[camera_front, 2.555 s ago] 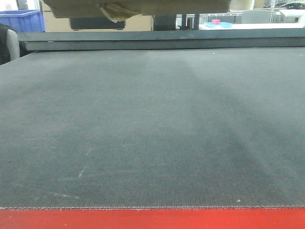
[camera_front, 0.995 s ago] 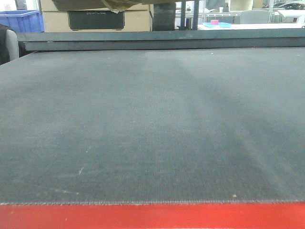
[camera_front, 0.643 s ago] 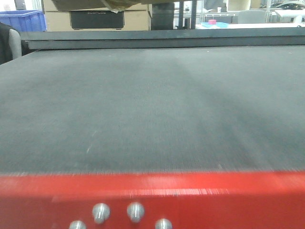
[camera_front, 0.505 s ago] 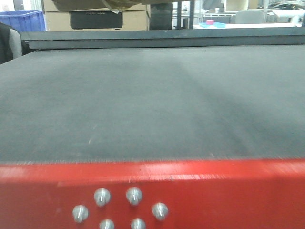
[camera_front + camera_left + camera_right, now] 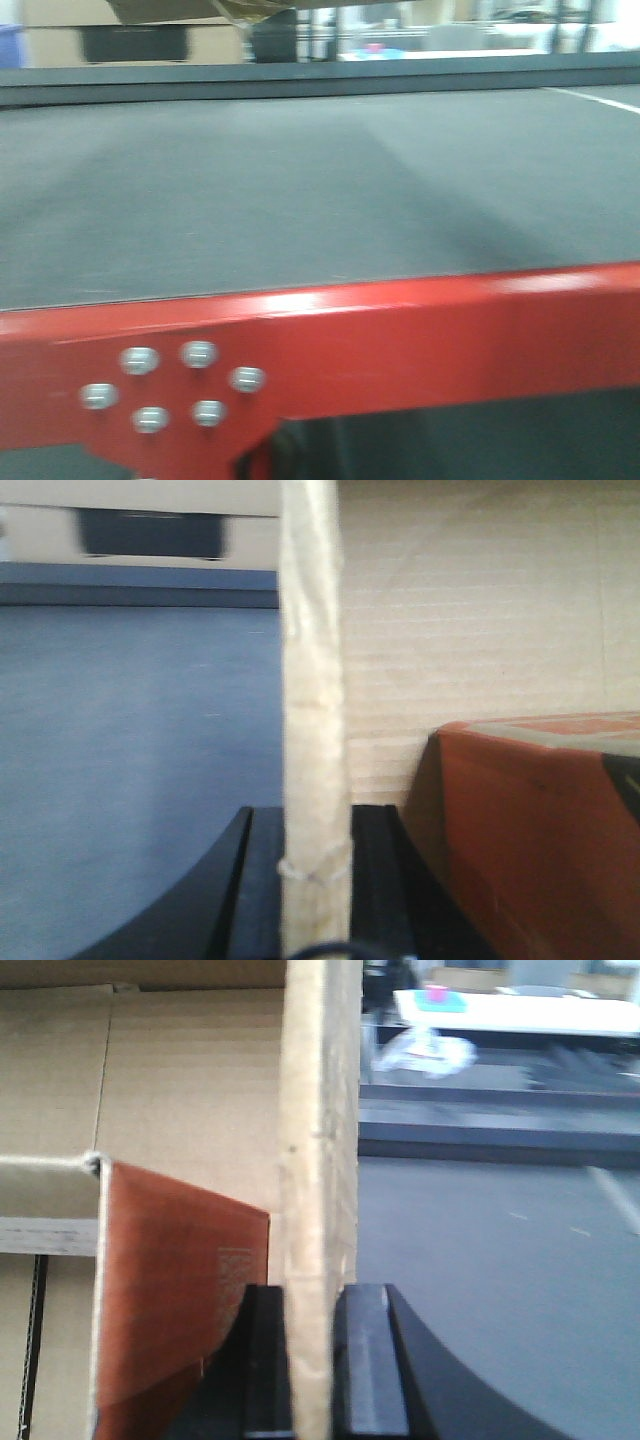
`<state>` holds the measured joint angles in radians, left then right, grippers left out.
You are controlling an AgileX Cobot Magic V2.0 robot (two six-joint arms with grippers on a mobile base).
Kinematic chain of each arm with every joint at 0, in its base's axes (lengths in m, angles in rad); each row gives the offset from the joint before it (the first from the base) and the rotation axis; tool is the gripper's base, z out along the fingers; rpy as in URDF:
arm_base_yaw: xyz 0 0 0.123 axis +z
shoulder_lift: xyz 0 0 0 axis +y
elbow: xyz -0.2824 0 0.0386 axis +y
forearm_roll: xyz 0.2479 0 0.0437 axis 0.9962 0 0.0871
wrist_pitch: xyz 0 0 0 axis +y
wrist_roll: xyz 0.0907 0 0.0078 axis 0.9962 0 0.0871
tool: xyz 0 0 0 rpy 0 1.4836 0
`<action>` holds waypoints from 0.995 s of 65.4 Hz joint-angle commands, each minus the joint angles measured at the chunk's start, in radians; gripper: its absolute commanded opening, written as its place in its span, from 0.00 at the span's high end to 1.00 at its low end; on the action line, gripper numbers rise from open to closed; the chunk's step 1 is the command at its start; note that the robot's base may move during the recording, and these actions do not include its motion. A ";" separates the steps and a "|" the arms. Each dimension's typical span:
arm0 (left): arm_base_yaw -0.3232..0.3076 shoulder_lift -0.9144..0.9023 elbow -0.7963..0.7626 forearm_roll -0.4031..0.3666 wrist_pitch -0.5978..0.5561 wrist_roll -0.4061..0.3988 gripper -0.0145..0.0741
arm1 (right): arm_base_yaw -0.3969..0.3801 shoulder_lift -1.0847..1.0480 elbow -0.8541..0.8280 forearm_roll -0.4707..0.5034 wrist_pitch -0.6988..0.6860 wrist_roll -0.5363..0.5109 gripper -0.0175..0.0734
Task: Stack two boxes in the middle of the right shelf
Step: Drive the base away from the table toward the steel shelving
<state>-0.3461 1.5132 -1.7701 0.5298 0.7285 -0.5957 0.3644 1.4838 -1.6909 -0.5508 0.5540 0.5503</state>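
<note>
Box [image 5: 470, 630] held by thin walls alone: left gripper [image 5: 315, 880] and right gripper [image 5: 310, 1360] each clenched on one cardboard edge. Risk: a wall buckles or slips, box drops.

A glossy red metal beam [image 5: 400, 320] crosses the lower frame, with six silver bolt heads [image 5: 198, 353] clustered at lower left. Above it spreads a dark grey matte deck [image 5: 300, 190]. Background blurred.
</note>
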 commanded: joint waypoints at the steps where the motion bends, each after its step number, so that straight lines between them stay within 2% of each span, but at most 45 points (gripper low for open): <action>1: 0.011 -0.002 -0.010 0.026 -0.015 0.002 0.96 | -0.009 -0.018 -0.014 -0.031 -0.076 -0.003 0.99; 65: 0.011 -0.002 -0.010 0.026 -0.015 0.002 0.96 | -0.009 -0.018 -0.014 -0.031 -0.076 -0.003 0.99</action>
<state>-0.3461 1.5132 -1.7701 0.5298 0.7285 -0.5957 0.3644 1.4838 -1.6909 -0.5508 0.5540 0.5488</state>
